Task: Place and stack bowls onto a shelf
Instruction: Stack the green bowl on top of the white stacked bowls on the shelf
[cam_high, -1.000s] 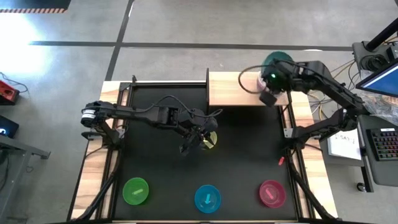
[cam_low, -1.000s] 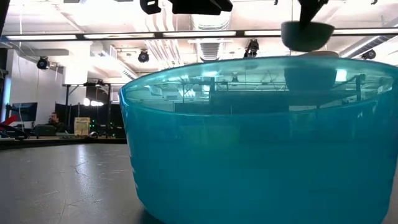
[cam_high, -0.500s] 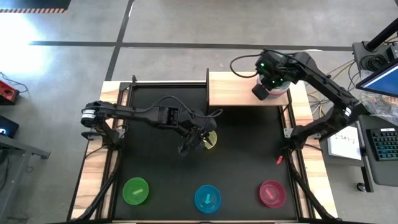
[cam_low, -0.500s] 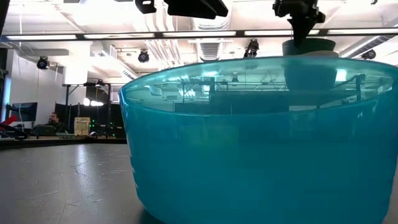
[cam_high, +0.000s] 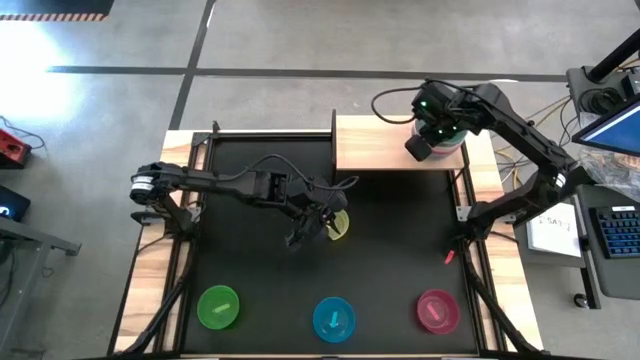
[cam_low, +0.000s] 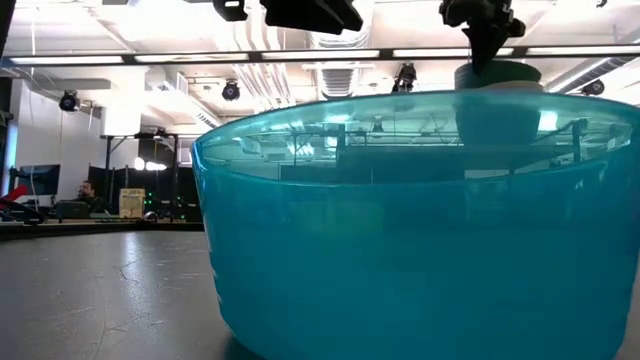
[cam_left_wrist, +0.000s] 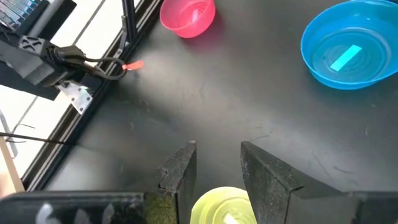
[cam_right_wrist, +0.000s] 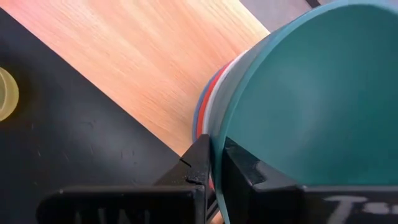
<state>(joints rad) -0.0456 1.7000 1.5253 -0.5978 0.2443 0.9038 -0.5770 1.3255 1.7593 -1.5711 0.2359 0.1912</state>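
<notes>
The pale wood shelf (cam_high: 375, 145) stands at the table's far edge. On its right end sits a stack of bowls (cam_right_wrist: 208, 109) showing white, red and pale blue rims. My right gripper (cam_high: 428, 143) is shut on the teal bowl (cam_high: 452, 128), which is nested on top of that stack. My left gripper (cam_high: 312, 228) hangs open at mid-table, at the left rim of the yellow bowl (cam_high: 339, 226); whether it touches the bowl I cannot tell. The green bowl (cam_high: 218, 306), cyan bowl (cam_high: 333, 318) and magenta bowl (cam_high: 437, 310) rest on their bases along the near edge. My right gripper pinches the teal bowl's rim (cam_right_wrist: 219, 134) on its near-left side, one finger (cam_right_wrist: 198, 163) outside the wall and one (cam_right_wrist: 244, 175) inside. It comes from above, pointing down. The bowl sits upright, nested in the stack on the shelf.
Left of the stack, the shelf's plank (cam_right_wrist: 143, 68) is bare wood. Black tabletop (cam_left_wrist: 186, 99) lies open between the yellow bowl and the near row. A small red clip (cam_left_wrist: 132, 65) lies near the right frame rail. The cyan bowl (cam_low: 400, 220) fills the low view.
My right gripper carried the teal bowl from beyond the shelf's far right corner toward the near edge and down. The bowl now sits on the stack instead of hanging above it. The gripper stayed shut on it.
</notes>
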